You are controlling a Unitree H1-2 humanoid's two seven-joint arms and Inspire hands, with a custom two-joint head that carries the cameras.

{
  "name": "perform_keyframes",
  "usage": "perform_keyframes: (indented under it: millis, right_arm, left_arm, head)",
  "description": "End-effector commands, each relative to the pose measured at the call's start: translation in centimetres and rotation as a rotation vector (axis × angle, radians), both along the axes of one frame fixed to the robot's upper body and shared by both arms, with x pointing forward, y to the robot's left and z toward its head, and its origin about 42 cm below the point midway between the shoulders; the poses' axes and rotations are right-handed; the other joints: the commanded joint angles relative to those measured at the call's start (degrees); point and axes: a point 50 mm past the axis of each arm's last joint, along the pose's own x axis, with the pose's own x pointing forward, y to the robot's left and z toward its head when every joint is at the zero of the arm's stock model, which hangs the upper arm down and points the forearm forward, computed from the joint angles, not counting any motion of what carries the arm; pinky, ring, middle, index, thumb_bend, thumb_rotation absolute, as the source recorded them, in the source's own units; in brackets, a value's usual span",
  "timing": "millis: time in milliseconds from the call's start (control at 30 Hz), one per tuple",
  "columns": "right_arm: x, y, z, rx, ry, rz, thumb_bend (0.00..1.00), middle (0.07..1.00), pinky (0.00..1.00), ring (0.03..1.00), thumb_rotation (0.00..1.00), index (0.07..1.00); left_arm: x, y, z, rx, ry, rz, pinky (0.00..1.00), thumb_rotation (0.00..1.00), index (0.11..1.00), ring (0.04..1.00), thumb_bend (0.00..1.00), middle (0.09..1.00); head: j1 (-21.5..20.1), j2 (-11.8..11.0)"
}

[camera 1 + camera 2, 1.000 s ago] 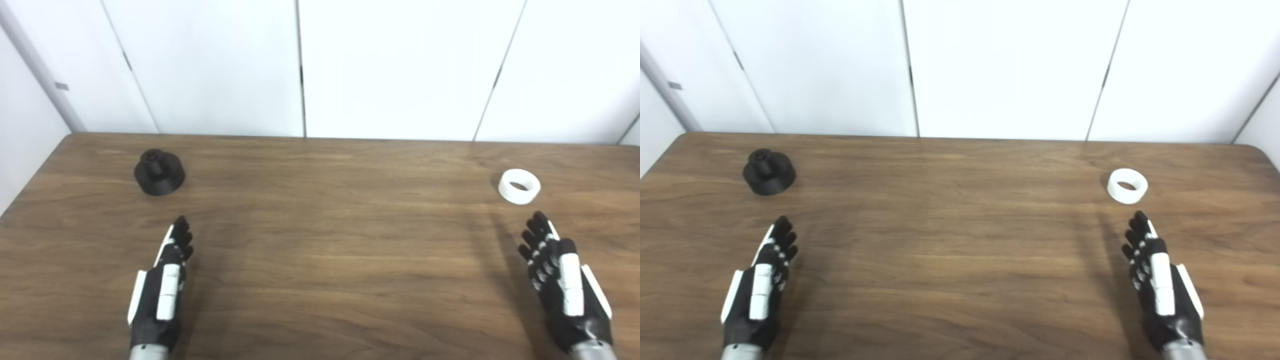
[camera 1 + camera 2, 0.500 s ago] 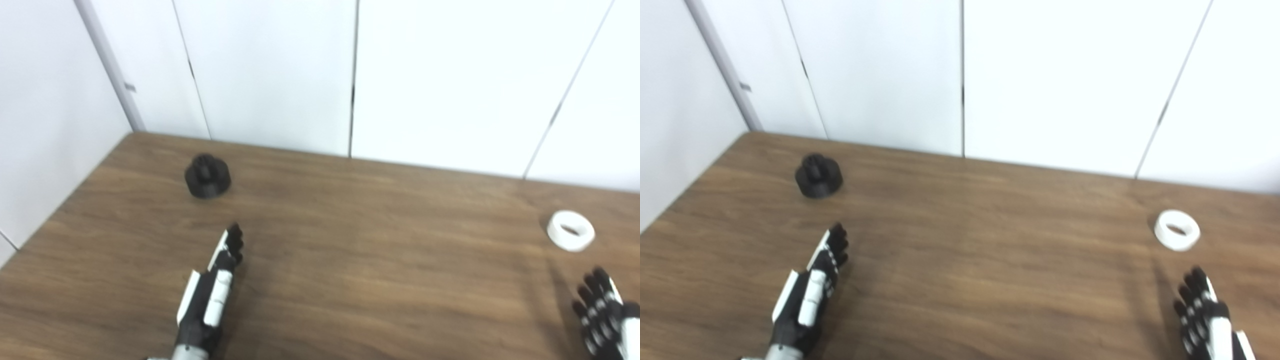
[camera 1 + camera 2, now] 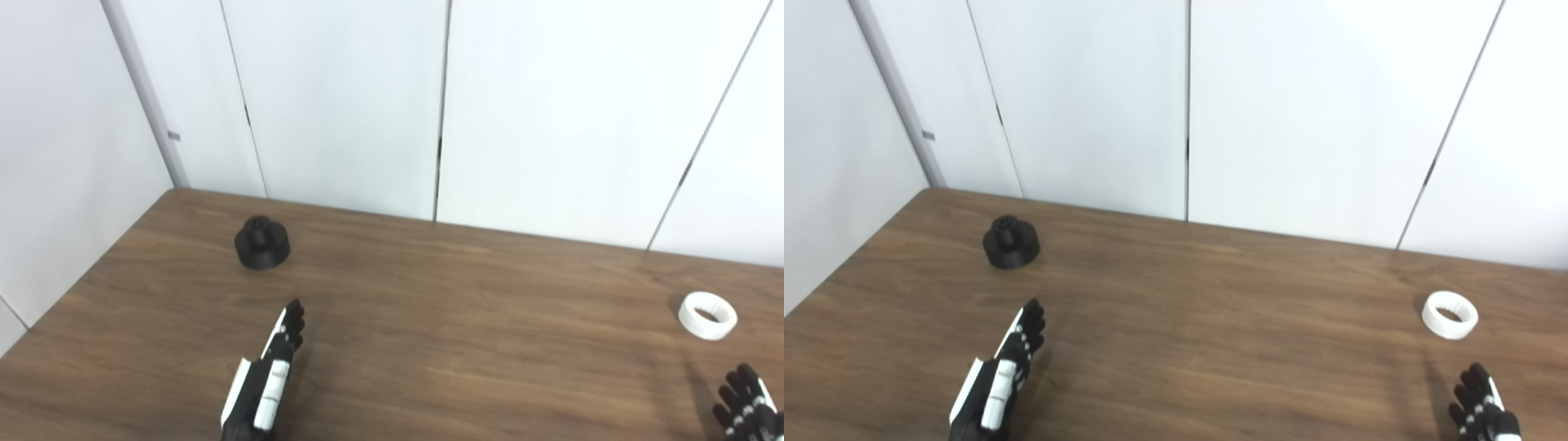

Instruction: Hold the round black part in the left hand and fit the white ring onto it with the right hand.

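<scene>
Plainly, nothing is being held yet, so the reach for the two parts is the step in hand. The round black part point(image 3: 262, 243) is sitting upright on the wooden table point(image 3: 465, 318), stub upward, toward the far left corner. Nearer than the black part and well apart from it, the left hand point(image 3: 269, 380) is lying low over the wood with fingers stretched out and empty. Far to the right of the black part, the white ring point(image 3: 707, 315) is resting flat. The right hand point(image 3: 1482, 411) (mostly cut off by the frame) is showing spread fingertips, holding nothing. I judge the next move needs the left hand advancing and closing around the black part. No writing is showing anywhere.
</scene>
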Motion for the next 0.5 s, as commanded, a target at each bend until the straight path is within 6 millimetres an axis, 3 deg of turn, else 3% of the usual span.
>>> perform_keyframes:
  millis: [0,133,267,467]
  right_arm:
    - [0.5,-0.2,1.0,-0.018,-0.075,0.013,0.67,1.0,1.0,1.0,1.0,1.0]
    - [0.1,0.2,1.1,-0.012,-0.073,0.019,0.66,1.0,1.0,1.0,1.0,1.0]
    - [-0.4,0.3,1.4,-0.013,-0.068,0.016,0.65,1.0,1.0,1.0,1.0,0.993]
    - [-0.8,0.4,1.6,-0.021,-0.066,0.005,0.63,1.0,1.0,1.0,1.0,0.997]
  left_arm:
    - [-0.4,-0.9,-0.2,-0.014,-0.026,0.025,1.0,0.98,1.0,1.0,0.63,1.0]
    - [-0.7,-0.7,-0.2,-0.011,-0.012,0.063,1.0,0.93,0.995,0.986,0.63,0.991]
    - [-1.1,-0.5,0.6,-0.034,0.0,0.085,0.99,0.81,0.987,0.975,0.68,0.979]
    - [-0.9,1.1,3.5,0.049,0.014,0.133,0.96,0.62,0.988,0.962,0.69,0.971]
  head:
    - [1.05,0.26]
    - [0.95,0.32]
    - [-0.3,1.05]
    - [-0.38,1.19]
